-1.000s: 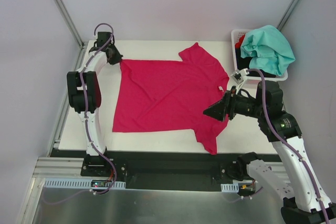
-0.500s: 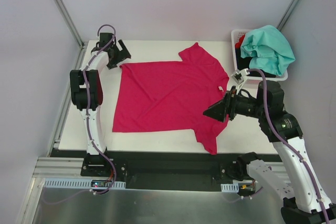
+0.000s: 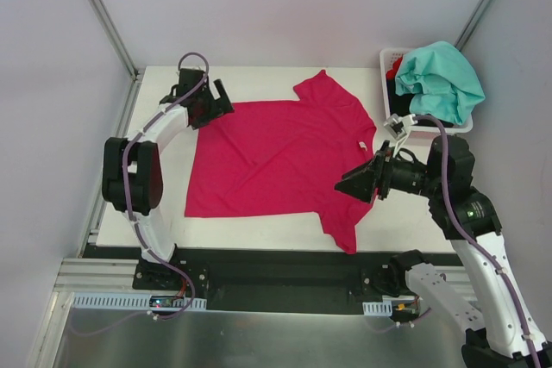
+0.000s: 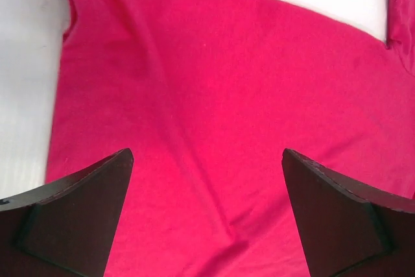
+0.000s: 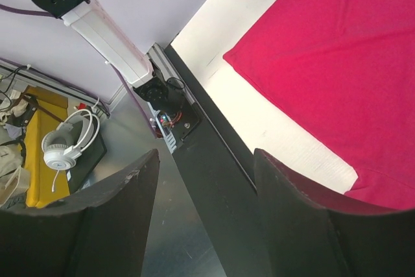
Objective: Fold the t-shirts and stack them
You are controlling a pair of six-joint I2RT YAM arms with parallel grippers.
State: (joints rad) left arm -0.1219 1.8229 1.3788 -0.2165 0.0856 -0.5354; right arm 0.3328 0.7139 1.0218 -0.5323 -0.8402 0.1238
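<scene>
The magenta t-shirt [image 3: 276,157] lies flat on the bench [image 3: 259,75], long axis left-right, collar pointing right. The left gripper [image 3: 210,106] gapes wide over its far-left corner. The right gripper [image 3: 342,185], jaws apart and empty, hovers by the near-right sleeve.

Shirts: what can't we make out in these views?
- Top view, basket: teal shirt covers black and red cloth; count unclear.
- Top view: left fingers hide pink shirt's far-left corner.
- Top view: white label too small to read.
- Right wrist view: frame edge cuts off pink shirt.
</scene>
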